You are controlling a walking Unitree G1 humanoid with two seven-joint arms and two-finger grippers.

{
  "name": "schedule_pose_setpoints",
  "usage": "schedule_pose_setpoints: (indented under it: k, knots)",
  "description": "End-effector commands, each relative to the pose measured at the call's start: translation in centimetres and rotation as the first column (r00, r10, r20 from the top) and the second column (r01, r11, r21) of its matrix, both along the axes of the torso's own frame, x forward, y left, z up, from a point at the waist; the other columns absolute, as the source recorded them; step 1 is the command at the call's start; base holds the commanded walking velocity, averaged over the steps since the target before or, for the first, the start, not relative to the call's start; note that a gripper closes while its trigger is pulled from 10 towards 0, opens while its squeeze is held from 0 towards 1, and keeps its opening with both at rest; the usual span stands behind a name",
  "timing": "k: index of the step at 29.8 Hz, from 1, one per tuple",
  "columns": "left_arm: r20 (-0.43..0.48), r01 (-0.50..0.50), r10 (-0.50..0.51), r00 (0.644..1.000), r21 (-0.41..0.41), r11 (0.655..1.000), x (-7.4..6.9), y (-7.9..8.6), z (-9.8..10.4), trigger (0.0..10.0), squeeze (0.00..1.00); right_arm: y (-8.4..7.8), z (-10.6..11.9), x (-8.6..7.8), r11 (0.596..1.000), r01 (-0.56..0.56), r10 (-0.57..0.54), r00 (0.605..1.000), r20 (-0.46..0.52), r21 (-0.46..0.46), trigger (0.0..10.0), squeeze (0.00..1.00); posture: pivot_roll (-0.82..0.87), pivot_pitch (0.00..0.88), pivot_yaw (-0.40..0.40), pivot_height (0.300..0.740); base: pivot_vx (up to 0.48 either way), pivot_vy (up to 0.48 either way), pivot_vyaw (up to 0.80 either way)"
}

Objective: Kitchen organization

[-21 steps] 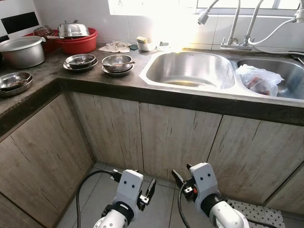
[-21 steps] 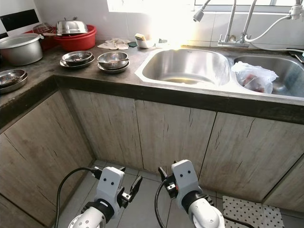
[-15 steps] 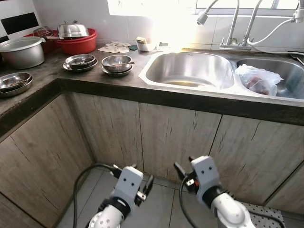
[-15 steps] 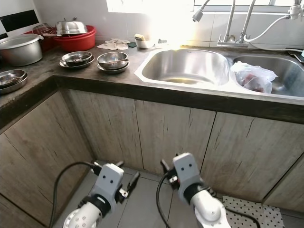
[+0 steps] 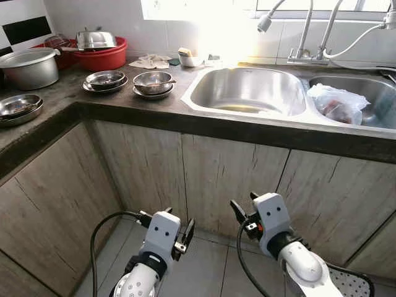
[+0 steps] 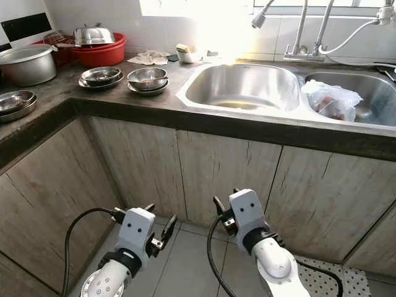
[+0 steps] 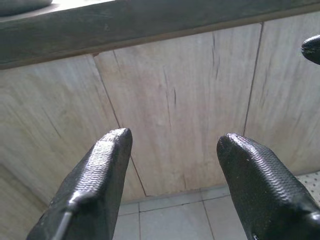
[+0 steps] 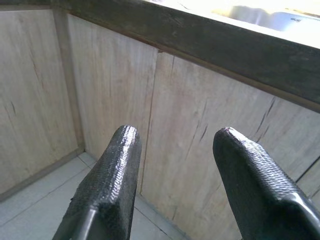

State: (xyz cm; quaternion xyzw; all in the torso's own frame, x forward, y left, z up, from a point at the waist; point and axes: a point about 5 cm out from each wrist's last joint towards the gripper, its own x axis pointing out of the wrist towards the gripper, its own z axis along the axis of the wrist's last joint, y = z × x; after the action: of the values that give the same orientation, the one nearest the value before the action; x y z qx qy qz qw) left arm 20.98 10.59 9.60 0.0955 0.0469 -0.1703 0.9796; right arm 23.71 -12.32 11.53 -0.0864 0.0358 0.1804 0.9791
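- Left gripper [image 5: 183, 235] and right gripper [image 5: 242, 213] are both hanging low in front of the wooden cabinet doors [image 5: 229, 179], under the counter edge; neither is touching anything.
- Jaws: both sets are standing apart with nothing between them. Wrist views are showing the left fingers [image 7: 95, 185] and right fingers [image 8: 107, 185] spread, with only cabinet wood and floor tile behind.
- Change vs the earlier frames: both arms are riding a bit higher and further forward than 0.7 s ago, right one more so. The rest of the scene is not shifting, so the camera is holding still. Counter items look unmoved.
- Meaning: looks like approach or arm-raise, no grasp started. Task progress reads as near zero from how things lie.
- Task things on the dark countertop [image 5: 154, 102], well above and away from both grippers:
- two stacks of steel bowls [image 5: 153, 82] and [image 5: 104, 80], side by side, left of the sink
- steel plates [image 5: 20, 106] on the left counter run
- big steel pot [image 5: 29, 67] at the back left, red basin [image 5: 99, 54] with a steel lid on it just beside
- rag [image 5: 150, 61] and small cup [image 5: 189, 60] near the wall
- Left sink basin [image 5: 247, 90] is sitting bare; the right basin [image 5: 377, 93] is holding a crumpled plastic bag [image 5: 337, 102].
- Next need, as a guess: raise an arm over the counter edge before reaching any dish.
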Motion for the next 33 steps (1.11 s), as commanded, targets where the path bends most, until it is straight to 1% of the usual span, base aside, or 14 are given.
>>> schedule_pose_setpoints:
  k: [1,7,11,15,17,21,30,33]
  knots:
    - [0.004,-0.013,0.013,1.000,-0.008,1.000,0.0,0.1,0.0,10.0,0.00,0.4,0.4,0.2,1.000,-0.012,0.012,1.000,0.014,0.009,10.0,0.00,0.01,0.000,-0.001,0.740,0.000,0.000,0.00]
    - [0.005,-0.024,0.024,1.000,-0.009,1.000,0.0,0.2,0.0,10.0,0.00,0.8,0.4,0.3,0.999,-0.023,0.022,1.000,0.009,0.026,10.0,0.00,0.01,0.000,-0.001,0.740,0.000,0.000,0.00]
    - [0.001,-0.035,0.035,0.999,-0.007,0.999,0.1,0.4,0.0,10.0,0.00,0.9,0.3,0.2,0.999,-0.024,0.023,1.000,0.006,0.029,10.0,0.00,0.01,0.000,0.002,0.740,0.120,0.000,0.80]
    - [0.000,-0.038,0.038,0.999,-0.006,0.999,0.3,0.4,0.0,10.0,0.00,1.0,0.2,0.3,0.999,-0.020,0.020,1.000,0.000,0.038,10.0,0.00,0.01,0.000,-0.001,0.740,0.326,0.000,0.69]
    - [0.001,-0.041,0.041,0.999,-0.005,0.999,0.3,0.5,0.0,10.0,0.00,1.0,0.0,0.4,0.999,-0.001,0.002,1.000,-0.015,0.049,10.0,0.00,0.01,0.000,0.001,0.740,0.337,0.000,0.00]
    - [0.001,-0.037,0.037,0.999,-0.004,0.999,0.3,0.4,0.0,10.0,0.00,1.0,-0.1,0.4,0.999,0.002,-0.001,1.000,-0.012,0.049,10.0,0.00,0.02,0.000,0.002,0.740,0.332,0.000,0.00]
    - [0.001,-0.034,0.034,0.999,-0.002,0.999,0.4,0.4,0.0,10.0,0.00,1.3,0.0,0.3,0.999,-0.017,0.017,1.000,0.000,0.046,10.0,0.00,0.02,0.000,0.001,0.740,0.342,0.000,0.00]
    - [0.001,-0.033,0.033,0.999,-0.001,0.999,0.5,0.3,0.0,10.0,0.00,1.5,0.0,0.2,0.999,-0.025,0.025,1.000,0.007,0.044,10.0,0.00,0.02,0.000,0.002,0.740,0.342,0.000,0.80]
